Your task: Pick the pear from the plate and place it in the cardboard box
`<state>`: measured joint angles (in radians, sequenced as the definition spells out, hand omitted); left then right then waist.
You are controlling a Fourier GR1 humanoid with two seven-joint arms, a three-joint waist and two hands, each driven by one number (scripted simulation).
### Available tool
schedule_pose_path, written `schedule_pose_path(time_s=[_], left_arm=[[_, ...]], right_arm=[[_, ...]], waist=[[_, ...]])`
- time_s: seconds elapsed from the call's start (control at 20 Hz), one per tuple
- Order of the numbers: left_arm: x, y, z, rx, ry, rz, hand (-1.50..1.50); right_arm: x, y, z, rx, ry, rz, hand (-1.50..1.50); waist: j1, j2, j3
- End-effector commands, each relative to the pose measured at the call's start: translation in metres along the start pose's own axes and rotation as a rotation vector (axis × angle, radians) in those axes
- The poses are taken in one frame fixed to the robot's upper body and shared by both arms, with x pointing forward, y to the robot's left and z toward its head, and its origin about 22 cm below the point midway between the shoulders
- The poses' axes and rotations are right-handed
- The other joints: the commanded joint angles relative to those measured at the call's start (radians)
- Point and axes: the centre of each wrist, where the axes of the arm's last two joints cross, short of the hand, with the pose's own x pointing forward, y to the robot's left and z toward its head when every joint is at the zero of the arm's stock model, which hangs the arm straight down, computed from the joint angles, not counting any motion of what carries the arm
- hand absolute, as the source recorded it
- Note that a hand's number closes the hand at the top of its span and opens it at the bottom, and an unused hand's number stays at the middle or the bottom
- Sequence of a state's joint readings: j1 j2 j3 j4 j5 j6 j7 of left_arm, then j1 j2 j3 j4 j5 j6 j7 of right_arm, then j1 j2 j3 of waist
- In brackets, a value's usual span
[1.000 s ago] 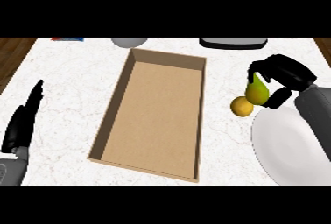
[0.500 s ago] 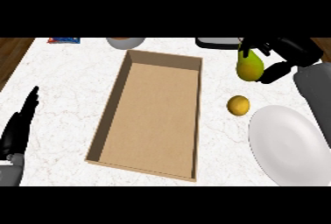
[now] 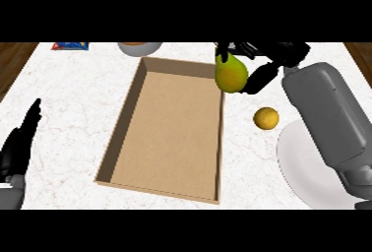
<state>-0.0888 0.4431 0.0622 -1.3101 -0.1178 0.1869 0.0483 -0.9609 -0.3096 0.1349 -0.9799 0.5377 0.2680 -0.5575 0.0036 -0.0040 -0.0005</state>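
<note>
Pear point(image 3: 231, 75): hanging in the air over the cardboard box point(image 3: 169, 133), just at its far right wall.
Right hand point(image 3: 263, 58): curling its fingers round the pear's upper half.
Left hand point(image 3: 20, 142): resting open, left of the box.
Handling: probably light, smooth-skinned and bruisable; gripping the broad belly is looking safest.

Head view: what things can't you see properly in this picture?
- White plate: the right forearm covers part of it, and the view's lower edge cuts it off.
- Pear: the right hand curls round it, hiding its top.
- Bowl and blue packet: both cut off at the far edge of the view.
- Left hand: seen edge-on at the view's left, palm hidden.
</note>
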Motion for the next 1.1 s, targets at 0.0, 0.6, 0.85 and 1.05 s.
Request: schedule_pose_path(time_s=[0.0,0.6,0.85,1.05], left_arm=[[0.012,0.001,0.004,-0.002,-0.024,-0.019,0.00],[0.013,-0.003,-0.016,-0.005,-0.041,-0.002,0.00],[0.019,-0.010,-0.007,-0.027,-0.032,-0.019,0.00],[0.035,-0.029,-0.019,-0.037,-0.055,-0.002,0.00]], right_arm=[[0.045,0.017,-0.052,-0.008,0.010,-0.078,1.50],[0.068,0.068,-0.116,0.060,0.118,-0.203,1.50],[0.068,0.097,-0.120,0.075,0.167,-0.155,1.50],[0.069,0.115,-0.121,0.051,0.274,-0.117,1.50]], waist=[[0.003,-0.002,0.000],[0.025,0.012,0.000],[0.040,0.011,0.000],[0.065,0.016,-0.001]])
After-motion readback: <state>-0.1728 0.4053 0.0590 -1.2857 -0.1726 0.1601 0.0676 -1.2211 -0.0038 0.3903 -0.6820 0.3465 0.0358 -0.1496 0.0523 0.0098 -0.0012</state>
